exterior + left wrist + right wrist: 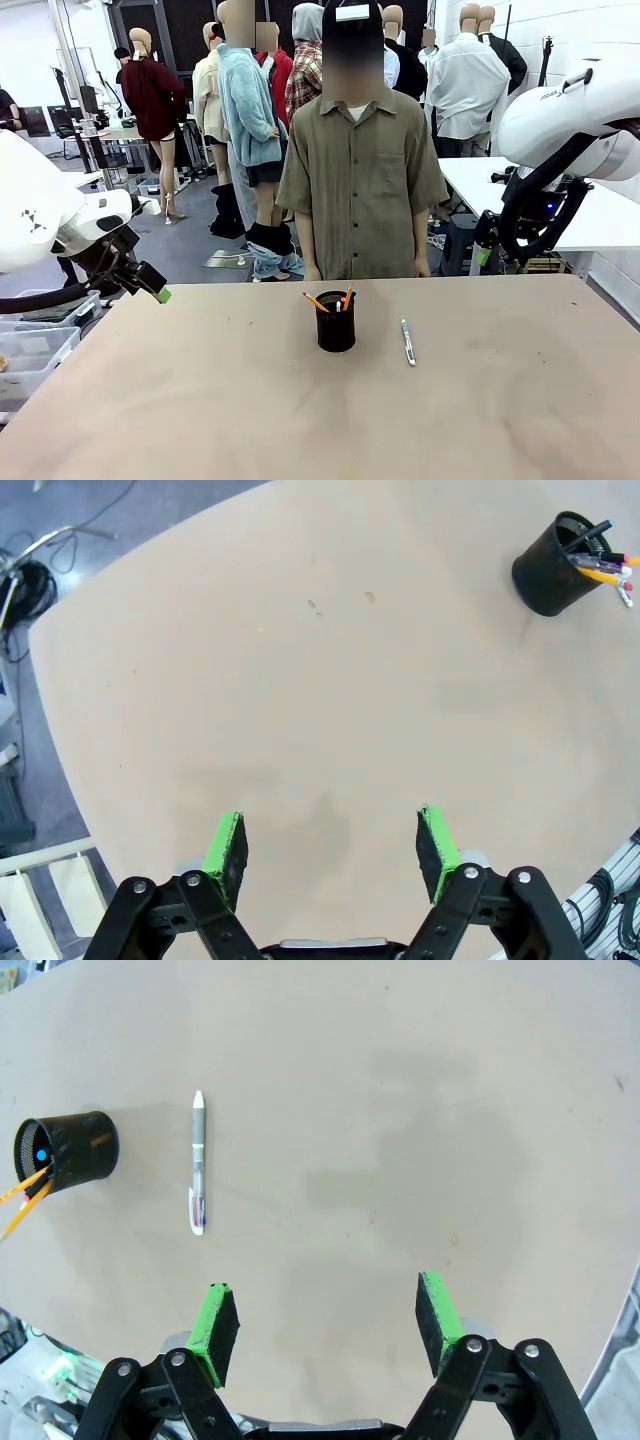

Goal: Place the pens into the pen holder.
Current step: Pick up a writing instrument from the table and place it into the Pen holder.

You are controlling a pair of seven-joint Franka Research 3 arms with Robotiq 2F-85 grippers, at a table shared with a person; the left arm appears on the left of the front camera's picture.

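Note:
The black mesh pen holder stands upright at mid-table with orange pencils and other pens sticking out; the holder and the holder appear in both wrist views too. A silver-grey pen lies flat on the table just right of the holder, the same pen seen from above. My left gripper hangs open over bare table at the left edge, far from the holder. My right gripper is open above the table, off to the pen's side. Nothing is between either pair of fingers.
A person stands at the table's far edge, arms down. The tan table has bare room around the holder. Clear plastic bins sit off the table's left side, and a white table stands behind at right.

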